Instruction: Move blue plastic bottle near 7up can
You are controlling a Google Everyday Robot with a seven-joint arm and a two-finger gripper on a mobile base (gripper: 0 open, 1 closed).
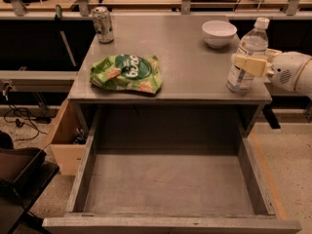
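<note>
Blue plastic bottle [252,44] clear, white-capped; gripper [242,63] clasping midsection.

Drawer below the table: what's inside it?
Visible drawer floor holds nothing; its rear is covered by the tabletop. The gripper is up top, at the blue plastic bottle.

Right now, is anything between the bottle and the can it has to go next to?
Nothing visible blocks it. The gripper is at the bottle on the right edge of the table; the can stands at the far left corner. The straight way runs between the bowl and the chip bag, close to the bag.
</note>
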